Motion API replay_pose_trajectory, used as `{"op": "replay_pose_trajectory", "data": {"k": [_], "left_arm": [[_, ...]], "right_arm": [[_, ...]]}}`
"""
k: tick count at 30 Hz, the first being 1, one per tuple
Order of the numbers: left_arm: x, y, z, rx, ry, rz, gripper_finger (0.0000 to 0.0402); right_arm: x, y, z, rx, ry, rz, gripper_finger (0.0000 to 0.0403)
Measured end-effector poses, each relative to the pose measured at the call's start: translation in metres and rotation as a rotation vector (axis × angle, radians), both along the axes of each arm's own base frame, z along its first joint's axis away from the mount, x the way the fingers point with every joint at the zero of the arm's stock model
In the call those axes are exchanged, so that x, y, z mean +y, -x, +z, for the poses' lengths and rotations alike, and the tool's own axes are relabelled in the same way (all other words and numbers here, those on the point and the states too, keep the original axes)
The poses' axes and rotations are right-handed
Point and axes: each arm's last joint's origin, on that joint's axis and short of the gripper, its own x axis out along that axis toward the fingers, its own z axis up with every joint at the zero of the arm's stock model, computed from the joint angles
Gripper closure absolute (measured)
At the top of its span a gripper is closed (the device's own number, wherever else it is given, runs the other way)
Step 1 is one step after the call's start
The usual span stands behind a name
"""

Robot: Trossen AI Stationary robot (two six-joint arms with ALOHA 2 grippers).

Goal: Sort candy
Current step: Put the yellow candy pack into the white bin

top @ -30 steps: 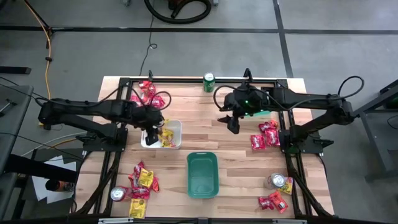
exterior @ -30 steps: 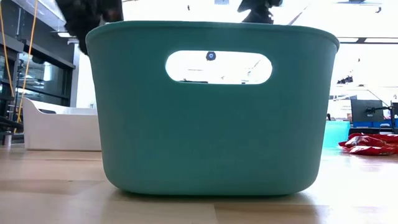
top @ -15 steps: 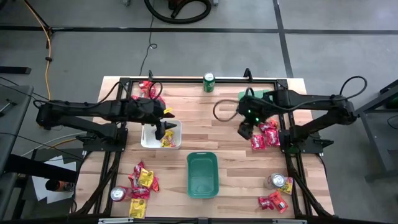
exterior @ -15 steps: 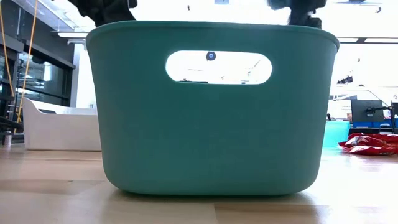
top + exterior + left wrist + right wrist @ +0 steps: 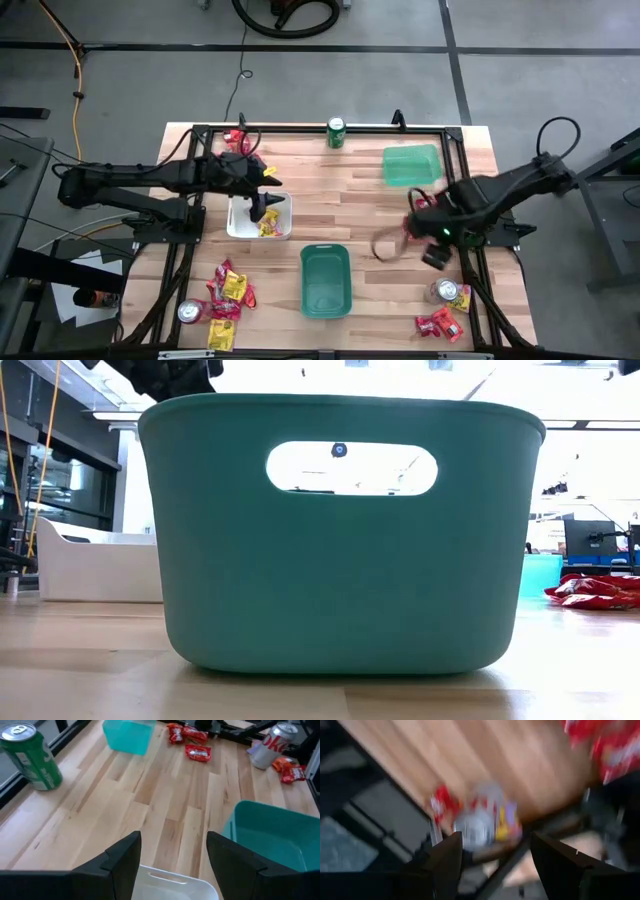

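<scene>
At 4 o'clock of table, right gripper swung down from 2 o'clock candy, jaws spread, empty. Left gripper over white tray, released. Next pick likely.

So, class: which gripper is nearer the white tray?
The left. The left gripper hangs open right over the white tray, above the yellow candy inside. The right gripper, also open, is far across the table near the silver can.
</scene>
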Motion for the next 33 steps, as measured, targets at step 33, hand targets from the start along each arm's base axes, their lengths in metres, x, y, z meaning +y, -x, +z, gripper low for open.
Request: {"op": "replay_pose_trajectory", "data": {"k": [33], "left_arm": [[0.007,-0.012,0.033,-0.422,0.216,0.257,0.0188]], "right_arm": [[0.088,0.082,-0.093,-0.131,0.094,0.305,0.0174]]}}
